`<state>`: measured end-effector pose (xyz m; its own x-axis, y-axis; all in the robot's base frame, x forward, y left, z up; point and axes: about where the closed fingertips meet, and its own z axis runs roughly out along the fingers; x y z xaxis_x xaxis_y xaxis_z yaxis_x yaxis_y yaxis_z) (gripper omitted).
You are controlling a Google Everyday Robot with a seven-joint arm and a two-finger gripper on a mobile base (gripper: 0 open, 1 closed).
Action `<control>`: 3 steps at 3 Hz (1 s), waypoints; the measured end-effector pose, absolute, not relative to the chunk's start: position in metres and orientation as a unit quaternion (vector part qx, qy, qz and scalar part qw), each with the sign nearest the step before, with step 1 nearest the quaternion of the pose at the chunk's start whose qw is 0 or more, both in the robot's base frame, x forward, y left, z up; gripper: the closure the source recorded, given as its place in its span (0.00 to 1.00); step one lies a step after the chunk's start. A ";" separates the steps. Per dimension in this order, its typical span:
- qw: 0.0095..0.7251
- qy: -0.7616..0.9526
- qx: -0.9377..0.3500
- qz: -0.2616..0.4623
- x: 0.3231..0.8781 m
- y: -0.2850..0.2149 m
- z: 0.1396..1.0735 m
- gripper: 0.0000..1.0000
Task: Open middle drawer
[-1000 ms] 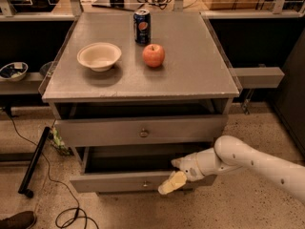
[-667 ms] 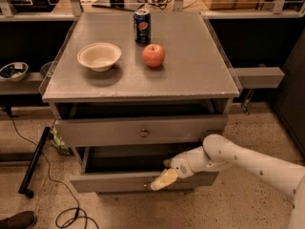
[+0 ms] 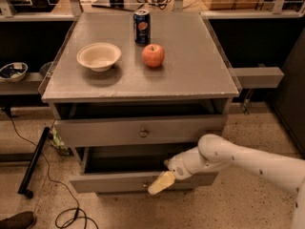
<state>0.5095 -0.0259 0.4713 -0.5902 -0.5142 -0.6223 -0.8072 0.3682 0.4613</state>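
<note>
One tool [image 3: 160, 183] at the middle drawer [image 3: 107, 182] — one apple [image 3: 153, 55] above.

A grey cabinet with a flat tabletop [image 3: 190, 75] stands on a speckled stone floor [image 3: 252, 128] in dim, warm light, with the tool [image 3: 162, 182] low before its front. Black cables [image 3: 59, 217] and a black pole [image 3: 35, 161] lie on the floor at left, below a low shelf [image 3: 26, 86] holding a small bowl [image 3: 13, 71]. A grey beam [image 3: 255, 77] juts out at right, and a pale railing [image 3: 248, 14] runs behind
</note>
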 end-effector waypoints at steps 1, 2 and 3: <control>0.186 0.820 -0.438 0.318 0.502 -0.023 0.473 0.00; 0.185 0.828 -0.452 0.276 0.497 -0.022 0.475 0.00; 0.186 0.829 -0.452 0.274 0.497 -0.021 0.475 0.00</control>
